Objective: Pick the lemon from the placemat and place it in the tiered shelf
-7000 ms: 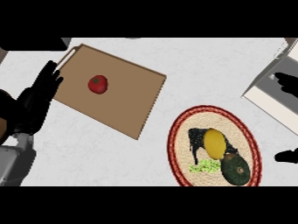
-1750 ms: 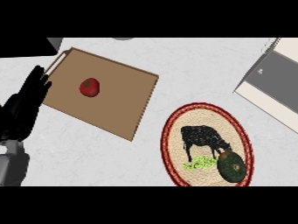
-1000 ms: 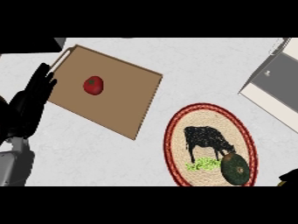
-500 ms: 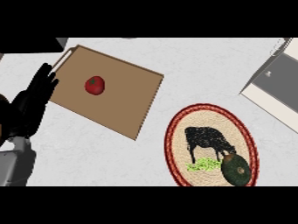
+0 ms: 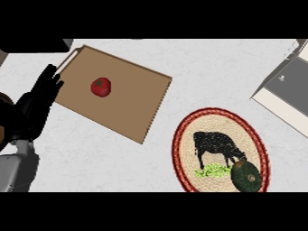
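Big stuff first: the counter point(image 5: 116, 167), then the cutting board point(image 5: 133, 106) up-left of the placemat point(image 5: 209, 126), and the tiered shelf point(image 5: 296, 90) up-right of it. Our left hand point(image 5: 39, 101) rests far left of the placemat, fingers straight and slightly apart, holding nothing. The right hand isn't showing. On the placemat there's only 1 avocado point(image 5: 245, 176), and 1 tomato point(image 5: 101, 86) sits on the board. No lemon anywhere we can see, so the risk is we can't confirm it's shelved, or we grab the avocado by mistake.
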Motion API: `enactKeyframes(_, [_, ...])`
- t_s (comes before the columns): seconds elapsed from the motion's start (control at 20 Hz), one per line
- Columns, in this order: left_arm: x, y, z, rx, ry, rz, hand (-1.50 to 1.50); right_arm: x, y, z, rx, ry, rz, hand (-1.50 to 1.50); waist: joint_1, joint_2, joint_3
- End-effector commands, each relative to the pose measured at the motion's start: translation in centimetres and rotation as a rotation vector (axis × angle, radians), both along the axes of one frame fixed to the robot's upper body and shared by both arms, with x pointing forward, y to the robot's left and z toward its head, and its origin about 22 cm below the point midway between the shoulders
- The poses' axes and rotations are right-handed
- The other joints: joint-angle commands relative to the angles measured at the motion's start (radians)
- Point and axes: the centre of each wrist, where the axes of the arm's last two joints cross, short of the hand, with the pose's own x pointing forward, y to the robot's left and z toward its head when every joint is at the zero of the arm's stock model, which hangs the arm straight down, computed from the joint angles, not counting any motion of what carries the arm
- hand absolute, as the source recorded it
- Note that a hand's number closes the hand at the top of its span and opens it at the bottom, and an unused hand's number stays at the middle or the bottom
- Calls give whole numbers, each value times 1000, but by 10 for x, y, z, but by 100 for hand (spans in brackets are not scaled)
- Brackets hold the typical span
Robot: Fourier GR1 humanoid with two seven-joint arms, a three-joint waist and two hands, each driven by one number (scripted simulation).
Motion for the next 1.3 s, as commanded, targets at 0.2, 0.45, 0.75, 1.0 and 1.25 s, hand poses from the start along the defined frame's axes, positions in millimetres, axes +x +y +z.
enactKeyframes(0.2, [13,5,11,-5,-12,-13,0,2,-90,13,23,14,22,150,15,2,-1])
enactKeyframes(0.45, [1,7,5,6,1,-38,0,27,-104,11,68,-18,-198,-150,33,4,-1])
enactKeyframes(0.75, [10,-13,15,-5,1,-27,0,51,-113,-8,176,-168,-184,-150,34,5,-1])
enactKeyframes(1.0, [16,-17,12,-9,-1,-24,0,35,-141,-5,191,-193,-174,-150,30,6,0])
enactKeyframes(1.25, [1,-7,-7,3,8,-19,0,-6,-164,29,302,54,-43,-150,21,5,1])
